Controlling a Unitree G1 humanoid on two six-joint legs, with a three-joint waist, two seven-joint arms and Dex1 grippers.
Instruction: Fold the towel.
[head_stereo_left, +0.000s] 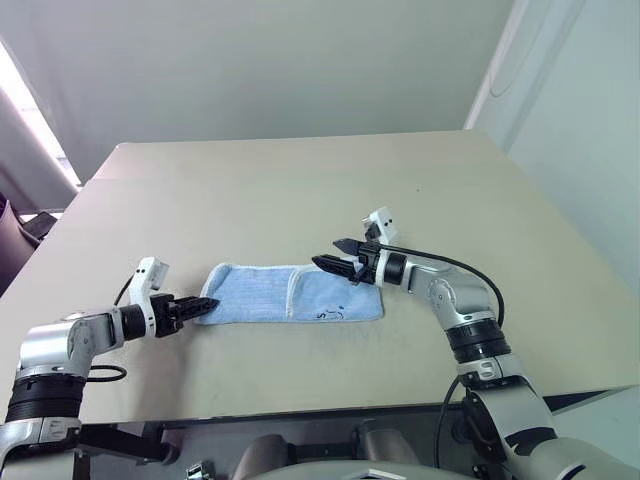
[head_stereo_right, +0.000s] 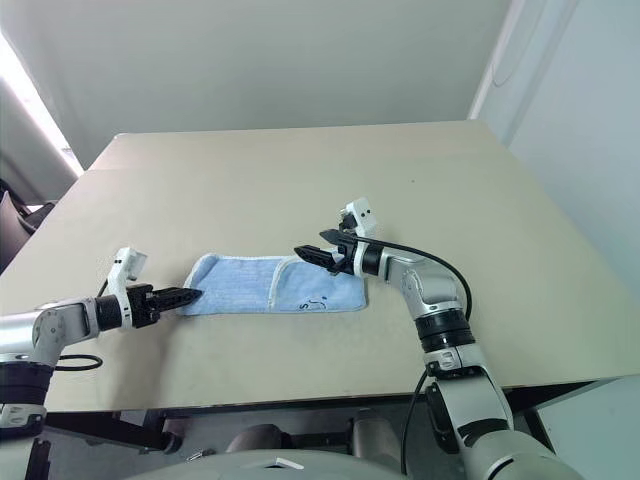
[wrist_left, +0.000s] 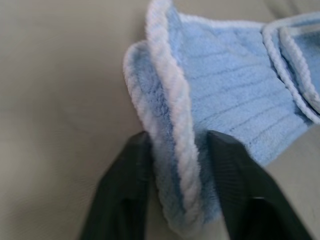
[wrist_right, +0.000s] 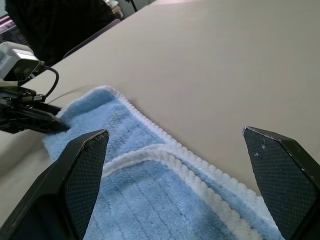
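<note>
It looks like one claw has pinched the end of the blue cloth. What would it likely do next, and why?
Probably the left gripper should lift the towel end and carry it toward the other end. Its fingers are pinched on the white edging there, the towel lies already folded lengthwise on the table, and the right gripper hovers open above the far end, not holding anything.

The towel (head_stereo_left: 290, 294) is a light blue ribbed cloth with white corded edging, lying flat on the desk (head_stereo_left: 300, 190) as a long strip, one end folded over itself (small dark doodle near its front edge).
</note>
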